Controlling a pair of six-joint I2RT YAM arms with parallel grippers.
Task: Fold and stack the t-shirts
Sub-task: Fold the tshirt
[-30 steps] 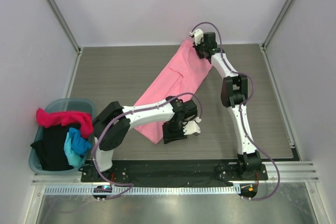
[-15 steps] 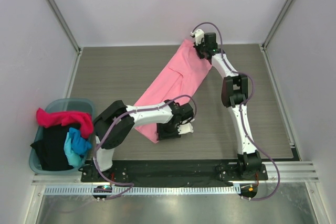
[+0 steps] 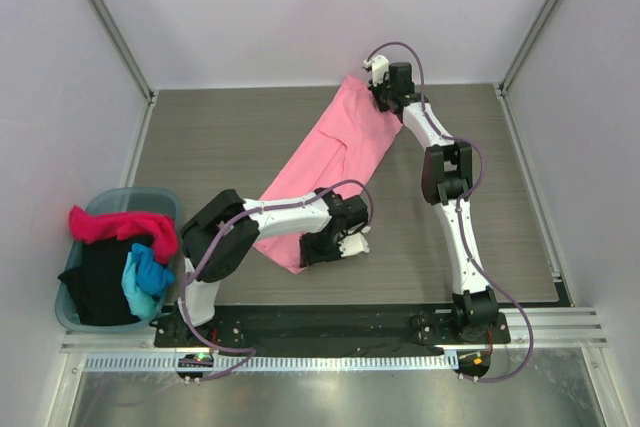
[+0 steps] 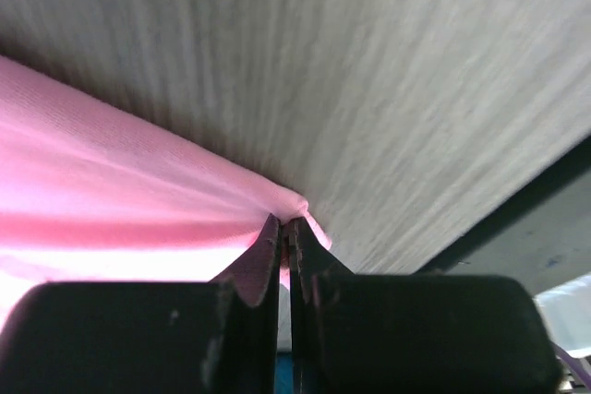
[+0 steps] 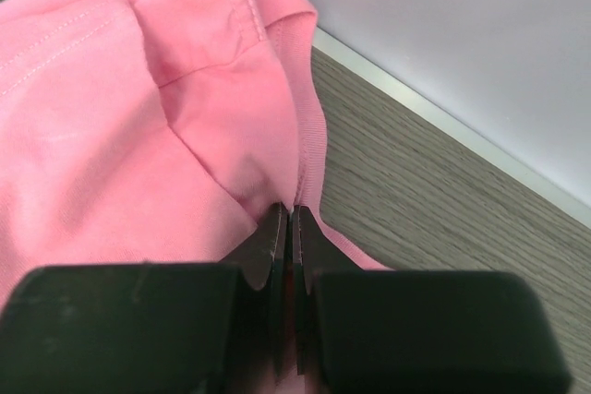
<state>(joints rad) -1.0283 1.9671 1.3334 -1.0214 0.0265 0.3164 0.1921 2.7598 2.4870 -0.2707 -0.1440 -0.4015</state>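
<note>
My left hand pinches the near corner of the pink t-shirt, my right hand its far edge. First fold, I judge; next, release both together.

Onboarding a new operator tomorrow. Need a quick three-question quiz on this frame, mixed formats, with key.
1. True or false: the left jaws hang open, clear of the pink t-shirt.
2. Where do the right jaws pinch that shirt? A) its near corner B) its far end C) its middle
3. Fill in: the other t-shirts sit piled in a teal ____ on the left.
Key: 1 false, they are shut on its near corner; 2 B; 3 basket.
</note>
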